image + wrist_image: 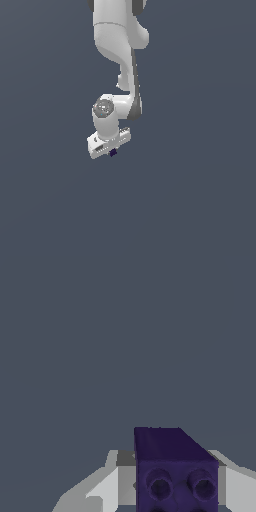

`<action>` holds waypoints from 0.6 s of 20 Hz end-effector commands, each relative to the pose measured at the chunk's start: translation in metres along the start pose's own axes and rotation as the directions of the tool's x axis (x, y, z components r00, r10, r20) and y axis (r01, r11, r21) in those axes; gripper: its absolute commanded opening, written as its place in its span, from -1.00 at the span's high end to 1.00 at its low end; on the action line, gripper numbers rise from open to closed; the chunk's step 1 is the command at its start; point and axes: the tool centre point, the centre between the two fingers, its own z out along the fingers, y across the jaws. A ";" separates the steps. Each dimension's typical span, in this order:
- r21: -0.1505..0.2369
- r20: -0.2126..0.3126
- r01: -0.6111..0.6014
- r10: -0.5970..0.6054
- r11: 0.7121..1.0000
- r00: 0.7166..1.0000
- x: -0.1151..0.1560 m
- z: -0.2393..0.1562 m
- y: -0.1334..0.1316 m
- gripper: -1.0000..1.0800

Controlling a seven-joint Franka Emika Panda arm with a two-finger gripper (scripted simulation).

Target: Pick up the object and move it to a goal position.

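**A:** What is the scene showing right now?

**B:** A white robot arm (120, 55) is reaching down over a plain grey-blue surface (200, 200), seen from above in the exterior view. Its pincer (111, 145) is pointing downward, and a tiny dark purple block (113, 153) is peeking out just beneath the fingertips.

**A:** Is the pincer gripping that block?

**B:** It is looking that way. In the wrist view the block (175, 471) is sitting right between the two pale fingers (107, 488), one on each side of it and pressed close against its flanks. So I am judging the pincer to be clamped on the block. The face turned toward the camera is showing round studs, like a toy brick.

**A:** Which step is this, then?

**B:** I am reading it as the grasp being done and the carrying stage getting under way. Whether the block is resting on the surface or is lifted clear of it, I cannot tell from either view.

**A:** And what is the next move asking for?

**B:** No goal marker is showing in either picture, so I cannot say which way to travel. The move is calling for a firm, unbroken squeeze while the arm is raising the block and carrying it smoothly, since so small a piece could slip out.
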 end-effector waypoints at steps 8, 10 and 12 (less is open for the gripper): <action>-0.002 -0.001 0.000 0.000 1.000 1.000 -0.013 -0.059 -0.003 1.00; -0.002 -0.001 0.000 0.000 1.000 1.000 -0.017 -0.077 -0.004 1.00; -0.002 -0.001 0.000 0.000 1.000 1.000 -0.021 -0.098 -0.005 1.00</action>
